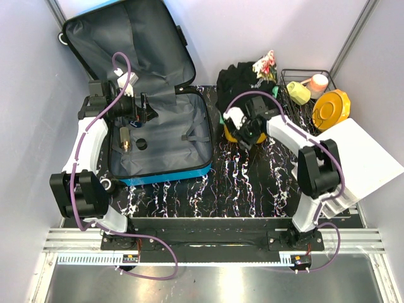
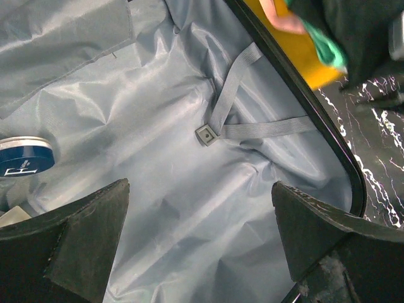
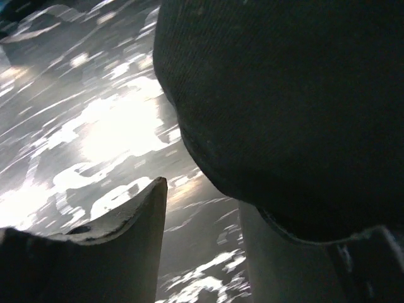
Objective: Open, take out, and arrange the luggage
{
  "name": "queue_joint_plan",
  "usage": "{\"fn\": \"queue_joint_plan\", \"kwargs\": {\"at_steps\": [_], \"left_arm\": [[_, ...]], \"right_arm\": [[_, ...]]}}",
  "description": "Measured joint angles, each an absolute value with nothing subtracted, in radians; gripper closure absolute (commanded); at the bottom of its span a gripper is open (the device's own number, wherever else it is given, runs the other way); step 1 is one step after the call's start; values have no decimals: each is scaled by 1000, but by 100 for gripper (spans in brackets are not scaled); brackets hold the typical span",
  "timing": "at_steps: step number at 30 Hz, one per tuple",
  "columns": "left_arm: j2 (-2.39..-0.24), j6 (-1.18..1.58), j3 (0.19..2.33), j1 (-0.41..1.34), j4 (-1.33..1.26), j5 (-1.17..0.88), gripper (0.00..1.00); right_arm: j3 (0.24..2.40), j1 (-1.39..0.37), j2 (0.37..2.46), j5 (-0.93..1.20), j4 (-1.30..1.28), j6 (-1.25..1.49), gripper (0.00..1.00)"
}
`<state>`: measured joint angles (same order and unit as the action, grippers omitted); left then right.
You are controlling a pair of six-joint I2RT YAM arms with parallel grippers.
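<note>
Luggage top cut off; dark cloth blurred, perhaps garment.

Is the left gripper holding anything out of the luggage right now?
No, the left gripper is wide open, with only the grey lining of the luggage showing between its fingers.

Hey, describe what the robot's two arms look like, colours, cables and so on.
The left arm and the right arm both have white links joined by chunky black motor housings. A purple cable loops along each arm. The jaws are matte black, wedge-shaped and scuffed at the edges.
</note>
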<state>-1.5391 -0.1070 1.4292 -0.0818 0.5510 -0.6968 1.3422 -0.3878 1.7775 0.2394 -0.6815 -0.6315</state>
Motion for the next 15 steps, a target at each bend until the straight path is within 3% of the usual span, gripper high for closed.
{"fn": "queue_joint_plan", "kwargs": {"at_steps": [10,14,15], "left_arm": [[-1586,-84,1448,-82,548,-654,1],[-1589,-70,1447,-82,533,-632,1],[-1589,-70,1447,-82,527,-632,1]], "right_arm": [[1640,-257,2025,177,-583,-677,42],[1642,-255,2017,212,-617,-672,35],[1642,-254,2011,228,-628,-668,29]]}}
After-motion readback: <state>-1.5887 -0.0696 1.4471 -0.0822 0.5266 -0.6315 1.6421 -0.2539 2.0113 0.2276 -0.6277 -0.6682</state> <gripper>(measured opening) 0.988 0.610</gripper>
